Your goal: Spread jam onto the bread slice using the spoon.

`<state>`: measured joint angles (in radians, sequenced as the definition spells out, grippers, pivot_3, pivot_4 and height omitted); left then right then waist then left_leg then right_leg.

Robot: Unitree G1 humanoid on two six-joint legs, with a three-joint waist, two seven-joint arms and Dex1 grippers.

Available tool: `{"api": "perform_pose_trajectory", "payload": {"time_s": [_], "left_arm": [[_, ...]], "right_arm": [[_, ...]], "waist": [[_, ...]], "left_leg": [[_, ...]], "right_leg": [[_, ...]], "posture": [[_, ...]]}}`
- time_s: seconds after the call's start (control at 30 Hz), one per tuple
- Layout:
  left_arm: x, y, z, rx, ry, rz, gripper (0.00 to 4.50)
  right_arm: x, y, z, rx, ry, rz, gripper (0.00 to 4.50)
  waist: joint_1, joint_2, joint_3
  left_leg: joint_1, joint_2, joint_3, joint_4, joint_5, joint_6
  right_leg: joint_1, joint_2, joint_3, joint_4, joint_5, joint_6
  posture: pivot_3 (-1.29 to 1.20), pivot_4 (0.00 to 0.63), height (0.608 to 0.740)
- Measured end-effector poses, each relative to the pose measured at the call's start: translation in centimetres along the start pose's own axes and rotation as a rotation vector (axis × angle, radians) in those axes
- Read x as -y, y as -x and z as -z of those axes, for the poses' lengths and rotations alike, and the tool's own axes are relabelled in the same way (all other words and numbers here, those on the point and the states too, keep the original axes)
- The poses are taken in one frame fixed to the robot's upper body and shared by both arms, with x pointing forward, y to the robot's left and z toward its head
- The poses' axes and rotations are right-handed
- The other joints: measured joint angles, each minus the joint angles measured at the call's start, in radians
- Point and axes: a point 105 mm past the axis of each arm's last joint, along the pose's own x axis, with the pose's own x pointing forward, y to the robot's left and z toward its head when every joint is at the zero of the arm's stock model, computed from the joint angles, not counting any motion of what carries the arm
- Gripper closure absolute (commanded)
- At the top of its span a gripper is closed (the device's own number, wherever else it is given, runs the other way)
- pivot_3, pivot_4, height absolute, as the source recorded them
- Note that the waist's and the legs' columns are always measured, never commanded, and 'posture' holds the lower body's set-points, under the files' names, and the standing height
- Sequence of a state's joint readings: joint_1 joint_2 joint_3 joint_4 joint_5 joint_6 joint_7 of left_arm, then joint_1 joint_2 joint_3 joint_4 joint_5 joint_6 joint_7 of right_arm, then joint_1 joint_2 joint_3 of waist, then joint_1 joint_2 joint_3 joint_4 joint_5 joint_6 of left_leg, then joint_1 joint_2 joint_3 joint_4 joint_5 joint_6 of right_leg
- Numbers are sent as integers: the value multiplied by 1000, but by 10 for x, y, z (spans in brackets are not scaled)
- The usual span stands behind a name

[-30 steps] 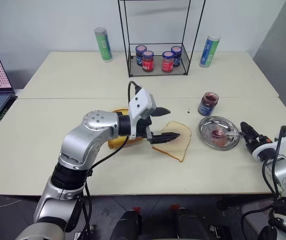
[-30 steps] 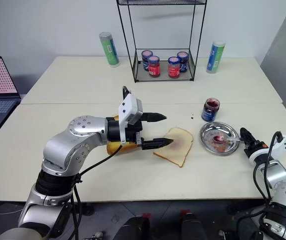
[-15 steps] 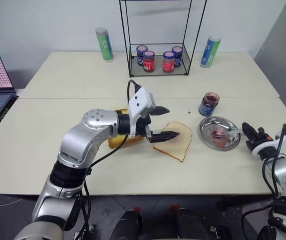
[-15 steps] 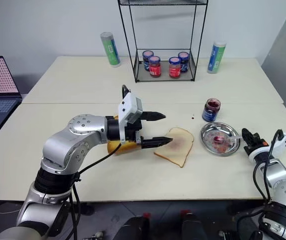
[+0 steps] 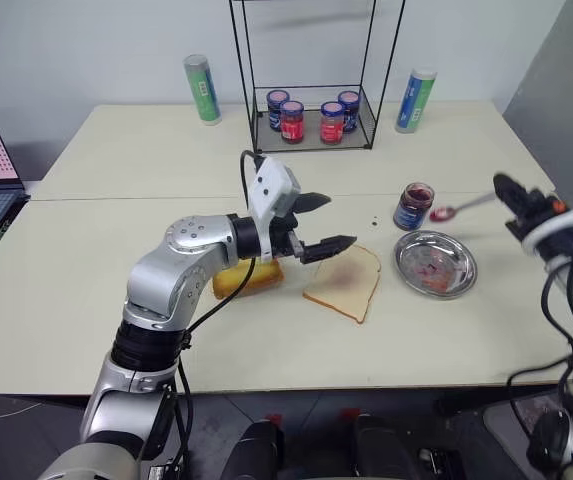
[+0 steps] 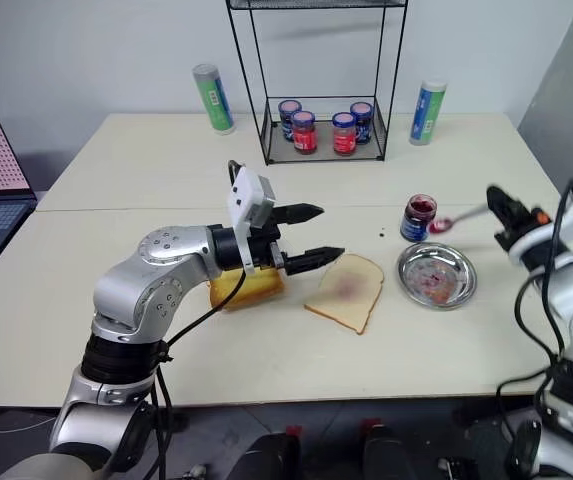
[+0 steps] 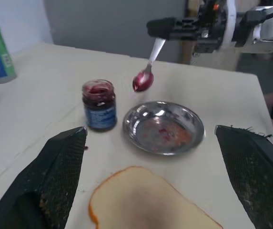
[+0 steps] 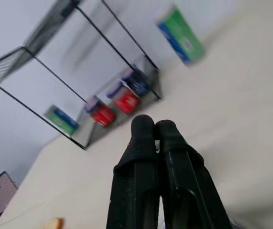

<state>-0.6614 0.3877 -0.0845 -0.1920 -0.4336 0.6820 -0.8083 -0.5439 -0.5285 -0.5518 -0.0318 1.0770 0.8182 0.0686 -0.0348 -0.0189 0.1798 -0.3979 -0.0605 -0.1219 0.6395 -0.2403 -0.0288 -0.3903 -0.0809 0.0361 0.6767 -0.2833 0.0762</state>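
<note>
Spoon [image 5: 459, 208]: slim silver metal, its red-smeared bowl pointing away from the right tool [image 5: 507, 190], which pinches the handle tip in the air above the round metal dish [image 5: 436, 264]. Square pale bread slice [image 5: 344, 282], purplish centre, lies flat on the desk [image 5: 86, 290] just below the spread left tool [image 5: 327, 222].

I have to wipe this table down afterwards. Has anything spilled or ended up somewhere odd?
A few dark specks sit on the table beside the open jam jar, likely drips. The round metal dish is smeared red, and the bread slice lies bare on the tabletop.
</note>
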Motion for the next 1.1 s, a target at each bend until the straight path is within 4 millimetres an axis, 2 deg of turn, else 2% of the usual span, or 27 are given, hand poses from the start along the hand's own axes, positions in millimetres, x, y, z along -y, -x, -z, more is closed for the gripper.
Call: {"api": "perform_pose_trajectory", "payload": {"time_s": [0.17, 0.3, 0.47, 0.63, 1.1], "left_arm": [[-8, 0, 1, 25, 6, -43, 0], [-9, 0, 0, 35, -3, -50, 0], [-8, 2, 6, 27, 8, -61, 0], [-5, 4, 1, 36, -18, -67, 0], [-2, 6, 3, 28, -27, -65, 0]], "right_arm": [[-8, -34, 1, -37, 120, -5, 4489], [-2, -48, 1, -42, 170, 6, 4489], [11, -53, 2, -43, 209, 33, 4489], [13, -58, 0, -35, 256, 34, 4489], [7, -63, 19, -99, 412, -19, 4489]], "waist": [[3, 0, 0], [3, 0, 0], [2, 0, 0], [2, 0, 0], [2, 0, 0]], "left_leg": [[-1, -2, 2, 0, 0, 0], [-1, -2, 2, 0, 0, 0], [-1, -2, 2, 0, 0, 0], [-2, -1, 2, 0, 0, 0], [-2, -1, 1, 0, 0, -1]], "right_leg": [[-1, -1, 1, -1, 0, 0], [-1, -1, 1, -1, 0, 0], [-2, -1, 1, 0, 0, 0], [-3, -1, 2, 0, 0, 0], [-5, -1, 3, 1, 0, 0]], "posture": [[0, 150, 740], [0, 150, 740], [0, 150, 740], [0, 150, 740], [0, 150, 740]]}}
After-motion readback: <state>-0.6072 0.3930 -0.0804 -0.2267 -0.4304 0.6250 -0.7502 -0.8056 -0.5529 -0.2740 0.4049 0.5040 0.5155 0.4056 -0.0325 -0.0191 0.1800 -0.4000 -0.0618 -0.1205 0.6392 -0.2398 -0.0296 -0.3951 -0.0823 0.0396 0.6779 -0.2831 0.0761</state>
